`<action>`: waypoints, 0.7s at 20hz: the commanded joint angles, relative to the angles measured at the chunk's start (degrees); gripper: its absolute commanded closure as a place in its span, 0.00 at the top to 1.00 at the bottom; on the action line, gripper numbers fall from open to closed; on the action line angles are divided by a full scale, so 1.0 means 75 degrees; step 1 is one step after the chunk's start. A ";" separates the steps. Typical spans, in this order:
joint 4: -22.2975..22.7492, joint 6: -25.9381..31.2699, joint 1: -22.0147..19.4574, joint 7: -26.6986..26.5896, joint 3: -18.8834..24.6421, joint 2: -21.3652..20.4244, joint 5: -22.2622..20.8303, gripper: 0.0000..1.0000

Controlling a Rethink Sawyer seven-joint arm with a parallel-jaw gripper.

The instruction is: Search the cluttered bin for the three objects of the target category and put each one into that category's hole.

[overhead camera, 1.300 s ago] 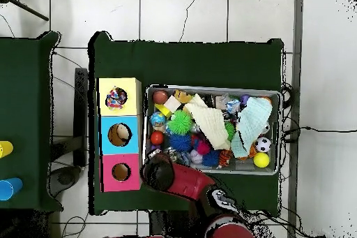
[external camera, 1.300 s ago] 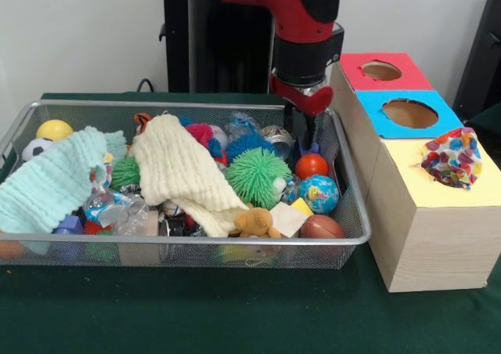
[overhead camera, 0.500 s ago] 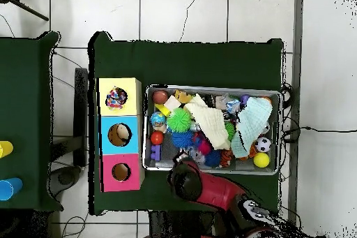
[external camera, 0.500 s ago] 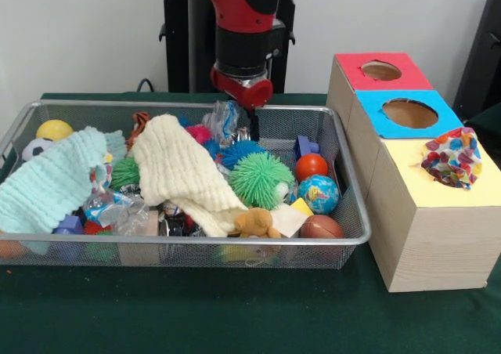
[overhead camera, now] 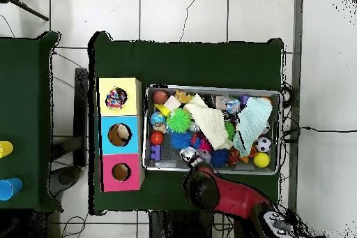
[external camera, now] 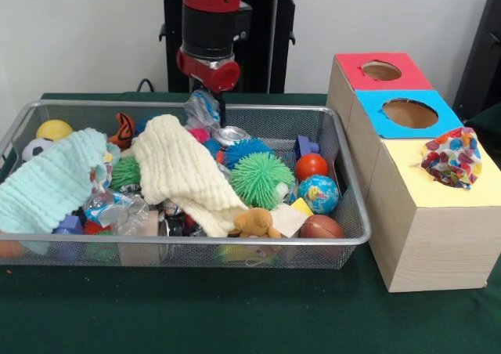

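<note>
The wire mesh bin (external camera: pixel 180 241) is full of toys and cloths; it also shows in the overhead view (overhead camera: pixel 213 89). A patchwork ball (external camera: pixel 452 158) of red, blue, yellow and white patches sits in the round hole of the yellow-topped box (external camera: pixel 415 183); it also shows in the overhead view (overhead camera: pixel 116 98). No other patchwork ball shows in the bin. My gripper (external camera: pixel 215 105) hangs over the bin's far side, left of centre, right beside a crinkly clear plastic wrapper (external camera: pixel 200 110) and above a silver can (external camera: pixel 231 135). In the overhead view the gripper shows at the end of the arm (overhead camera: pixel 206 190).
A cream cloth (external camera: pixel 184 174) and a mint cloth (external camera: pixel 51 182) cover much of the bin. A spiky green ball (external camera: pixel 258 178), globe ball (external camera: pixel 318 193), orange ball (external camera: pixel 311 166) and brown football (external camera: pixel 321 227) lie at the right. Blue-topped (external camera: pixel 407 123) and red-topped (external camera: pixel 368 80) boxes stand beyond the yellow one.
The arm has swept left along the bin's far side. The crinkly wrapper, the silver can and an orange striped toy have shifted left with it. The patchwork ball has not moved.
</note>
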 commanded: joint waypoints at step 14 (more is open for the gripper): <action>-0.1297 0.2083 -0.1323 -0.1360 0.1162 -0.0822 -0.1520 1.00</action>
